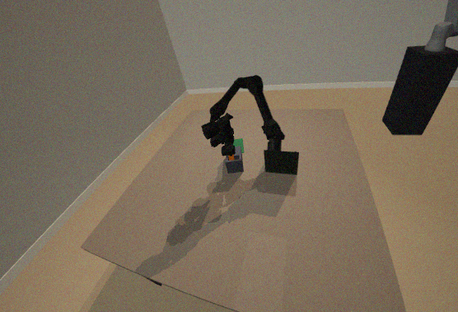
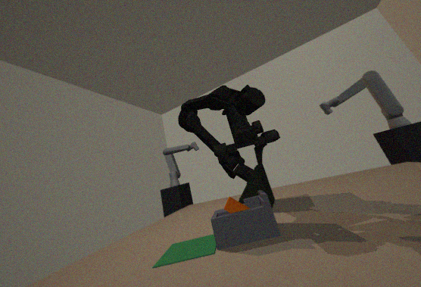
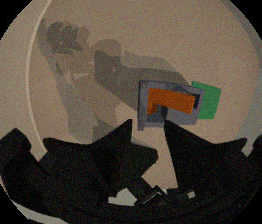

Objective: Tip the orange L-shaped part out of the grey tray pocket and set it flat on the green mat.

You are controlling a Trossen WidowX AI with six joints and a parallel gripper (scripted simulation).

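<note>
green mat (image 2: pixel 186 250), desk's near-left; grey tray (image 2: pixel 244 224) beside it; orange l-shaped part (image 2: pixel 235 205) tipped up in its pocket. claw (image 3: pixel 156 137) above, half-open, grasping nothing. risk: part drops flush again before the pinch.

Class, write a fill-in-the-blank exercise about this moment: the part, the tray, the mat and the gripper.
1. One end of the orange part sticks up out of the grey ____.
2. The mat beside the tray is coloured ____.
3. The gripper holds ____ between its fingers.
4. On the mat lies ____ yet.

Missing words: tray; green; nothing; nothing
</note>
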